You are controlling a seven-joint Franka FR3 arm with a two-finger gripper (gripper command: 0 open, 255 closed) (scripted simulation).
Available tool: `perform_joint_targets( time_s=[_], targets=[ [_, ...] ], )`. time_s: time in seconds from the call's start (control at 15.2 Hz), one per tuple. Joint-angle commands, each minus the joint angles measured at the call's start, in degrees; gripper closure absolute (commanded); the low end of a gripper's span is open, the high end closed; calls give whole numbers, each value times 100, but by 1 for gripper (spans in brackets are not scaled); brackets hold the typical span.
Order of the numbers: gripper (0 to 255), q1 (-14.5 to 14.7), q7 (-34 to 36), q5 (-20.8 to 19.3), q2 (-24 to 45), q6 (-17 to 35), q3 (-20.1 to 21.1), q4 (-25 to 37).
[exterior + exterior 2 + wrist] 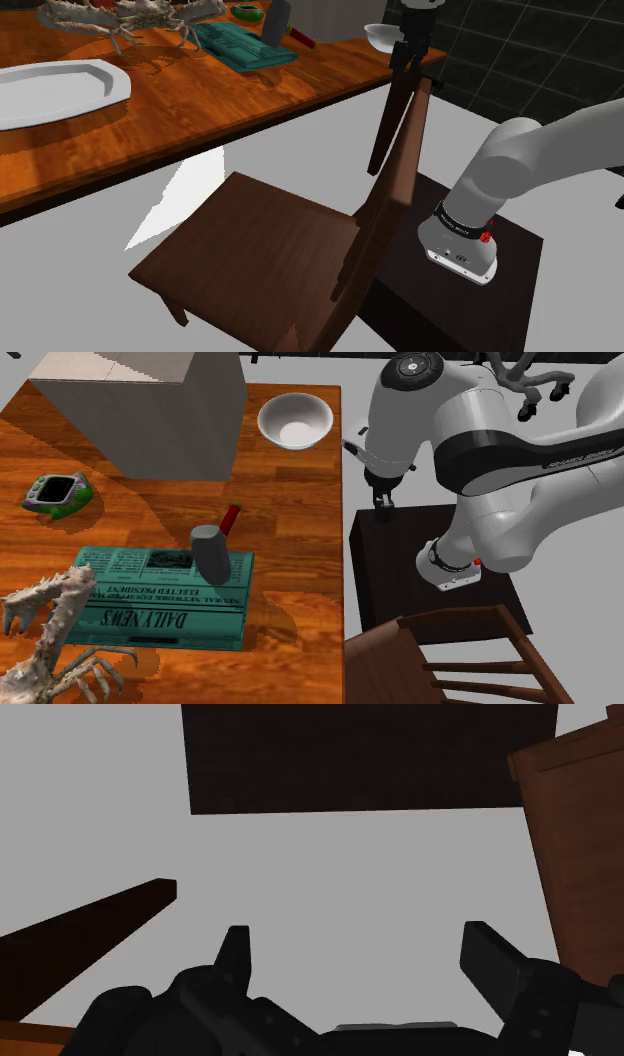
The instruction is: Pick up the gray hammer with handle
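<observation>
Second exterior view: hammer [212, 552], "DAILY NEWS" [148, 619]

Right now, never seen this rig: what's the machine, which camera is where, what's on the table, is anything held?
It is a white robot arm on a dark box stand, all drawn by a simulator. The shoulder view looks from beside the stand, over a brown chair, to the wooden table. The second exterior view looks down on the table from above. The wrist view sits on the hand and looks along the black pincer. Its two fingers stand apart with nothing between them, so nothing is held.

On the table:
- a hammer with a gray head and red handle, its head on a teal newspaper
- a white bowl
- a white plate
- a pale crab
- a gray box
- a small green gadget
</observation>
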Motion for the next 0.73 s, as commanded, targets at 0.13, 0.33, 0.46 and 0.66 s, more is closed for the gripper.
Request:
perform_joint_targets(
  time_s=[0.13,0.33,0.46,0.66],
  targets=[
    [0,139,-680,-70,283,314,-331,170],
    [0,394,-1704,-61,768,735,-810,506],
    [0,596,-2397,25,1123,969,-1118,784],
    [0,918,-3466,283,1692,1233,-1549,1273]
  ],
)
